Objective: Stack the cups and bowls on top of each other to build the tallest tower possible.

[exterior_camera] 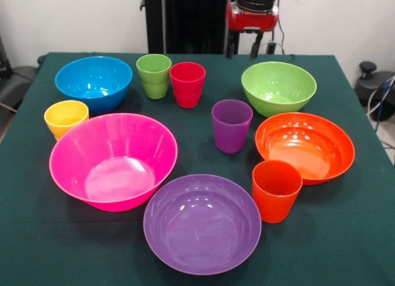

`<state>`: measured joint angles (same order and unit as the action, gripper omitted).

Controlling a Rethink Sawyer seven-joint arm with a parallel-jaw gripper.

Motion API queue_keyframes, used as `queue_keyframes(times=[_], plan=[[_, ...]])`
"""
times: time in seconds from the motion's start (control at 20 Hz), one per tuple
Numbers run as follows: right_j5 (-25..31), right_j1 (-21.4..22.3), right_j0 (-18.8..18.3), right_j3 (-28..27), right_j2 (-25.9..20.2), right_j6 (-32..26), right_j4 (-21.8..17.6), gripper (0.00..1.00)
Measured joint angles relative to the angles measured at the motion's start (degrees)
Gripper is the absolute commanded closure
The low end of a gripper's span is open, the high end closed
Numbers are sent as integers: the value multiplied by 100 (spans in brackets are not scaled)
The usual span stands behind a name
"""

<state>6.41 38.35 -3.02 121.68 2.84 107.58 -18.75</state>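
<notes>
Looking across the tabletop (358, 236), we see nothing stacked: every bowl and cup stands apart, upright and open. The tool (242, 50) hangs at the far edge, its two fingers spread with a gap between them, holding nothing. The blue bowl (94, 82) sits far left, the green bowl (278, 87) far right, with the green cup (153, 75) and red cup (187, 83) side by side between them. The yellow cup (65, 118) is just beside the pink bowl (113, 160). The purple cup (231, 125) stands mid-table. The orange cup (276, 189) crowds the orange bowl (305, 146). The purple bowl (202, 223) nears the front edge. Open cloth lies along the right side and front corners.
</notes>
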Motion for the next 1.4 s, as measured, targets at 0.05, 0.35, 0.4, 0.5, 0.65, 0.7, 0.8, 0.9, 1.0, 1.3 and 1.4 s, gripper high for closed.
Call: queue_keyframes(times=[0.05, 0.35, 0.4, 0.5, 0.65, 0.7, 0.8, 0.9, 1.0, 1.3, 1.4], plan=[[0, 5, 28, 31, 11, 51, 5, 0], [-154, -149, 94, 58, 101, 264, 6, 0], [-230, -211, 94, 58, 120, 289, 6, 0], [-408, -345, 94, 57, 135, 316, 7, 0], [-484, -423, 94, 57, 134, 316, 7, 0], [-484, -422, 94, 57, 135, 316, 7, 0], [-484, -413, 94, 57, 134, 316, 11, 0], [-480, -350, 102, 57, 134, 316, 55, 0], [-445, -249, 120, 58, 129, 316, 119, 0], [-187, 157, 223, 60, 119, 316, 381, 0], [-27, 341, 282, 61, 114, 316, 487, 0]])
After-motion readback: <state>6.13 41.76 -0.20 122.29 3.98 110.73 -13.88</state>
